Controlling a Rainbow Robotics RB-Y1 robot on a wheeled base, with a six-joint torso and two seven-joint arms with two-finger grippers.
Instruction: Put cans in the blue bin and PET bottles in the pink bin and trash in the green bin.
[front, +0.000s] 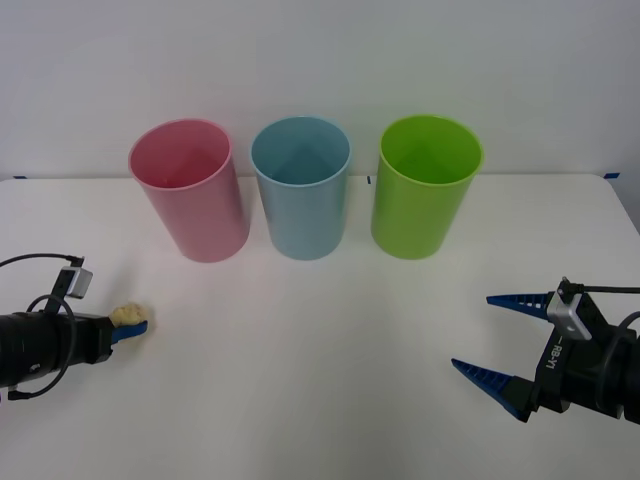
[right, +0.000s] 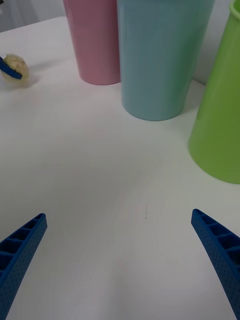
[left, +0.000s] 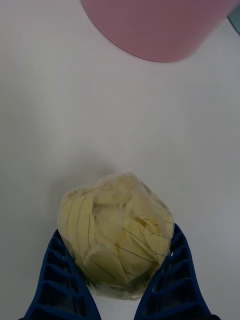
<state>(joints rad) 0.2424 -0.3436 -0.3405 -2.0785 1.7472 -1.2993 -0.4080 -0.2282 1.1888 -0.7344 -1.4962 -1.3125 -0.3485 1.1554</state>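
Three bins stand in a row at the back of the white table: the pink bin (front: 188, 190) on the left, the blue bin (front: 301, 186) in the middle, the green bin (front: 424, 185) on the right. The trash (front: 128, 314), a pale yellow crumpled paper ball (left: 116, 234), sits at the table's left, pinched between the blue fingers of my left gripper (front: 133, 324), low over the table. My right gripper (front: 500, 340) hangs open at the table's right front, nothing between its fingers (right: 20, 255). The trash (right: 14, 69) also appears far off in the right wrist view.
The table's back edge (front: 560, 176) meets a pale wall just behind the bins. Bare white tabletop (front: 320, 370) spreads between the two grippers and in front of the bins.
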